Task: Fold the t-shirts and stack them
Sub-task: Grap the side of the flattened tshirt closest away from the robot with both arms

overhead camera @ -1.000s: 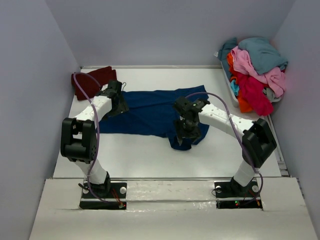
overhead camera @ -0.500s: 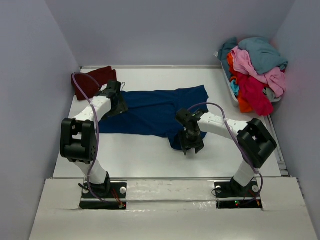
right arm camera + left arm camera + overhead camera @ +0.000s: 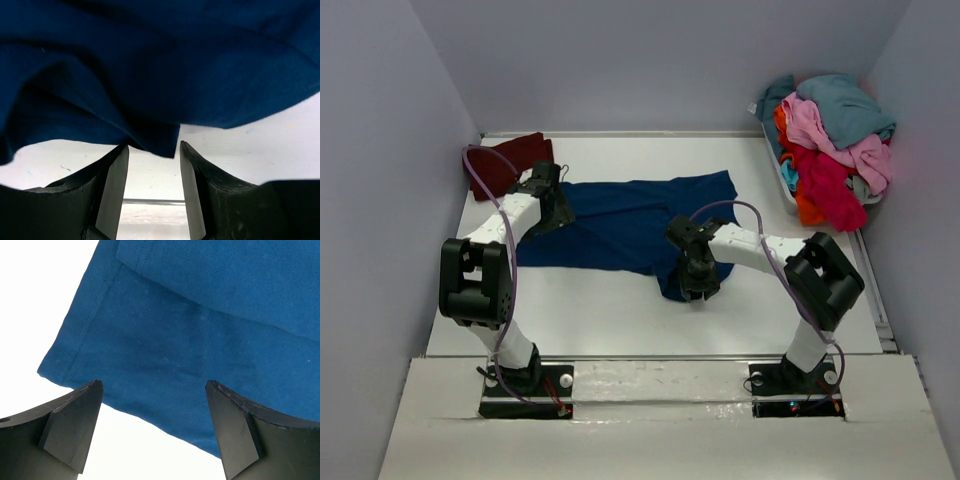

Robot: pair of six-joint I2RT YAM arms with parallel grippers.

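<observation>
Crouching nearest me, the right gripper [image 3: 698,285] sits low at the near right corner of the one navy t-shirt [image 3: 620,225], its jaws about half apart with a drooping fold of hem between them, not visibly pinched. The shirt lies flat in the middle of the table [image 3: 600,320], long axis left to right. At its left end the left gripper [image 3: 548,192] hovers with jaws wide, holding nothing. Farther back are one maroon t-shirt [image 3: 505,160] in the left corner and a heap of t-shirts [image 3: 830,140] far right, too tangled to count
</observation>
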